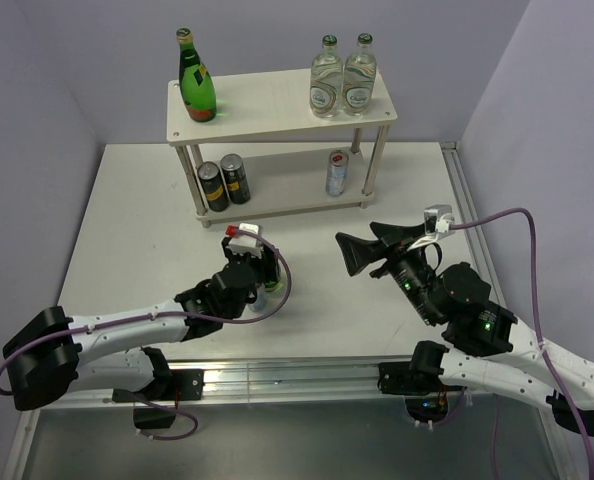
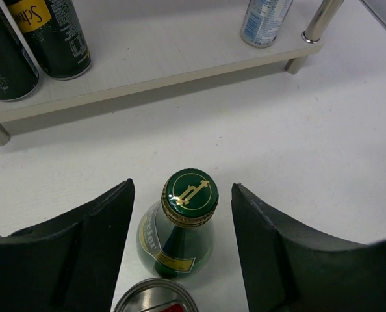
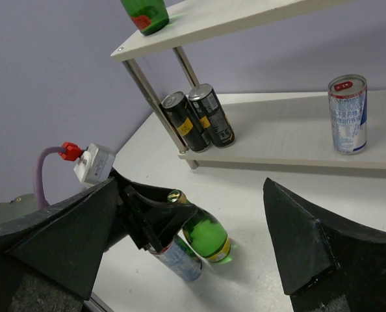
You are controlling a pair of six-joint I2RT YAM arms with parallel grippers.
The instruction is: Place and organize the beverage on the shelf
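Left tool (image 2: pixel 182 187) straddles the green bottle (image 2: pixel 190 200), jaws parted, a gap showing on each side.

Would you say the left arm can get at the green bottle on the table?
Probably yes: the left gripper has its jaws open either side of the green bottle, nothing between, though a silver can stands close by.
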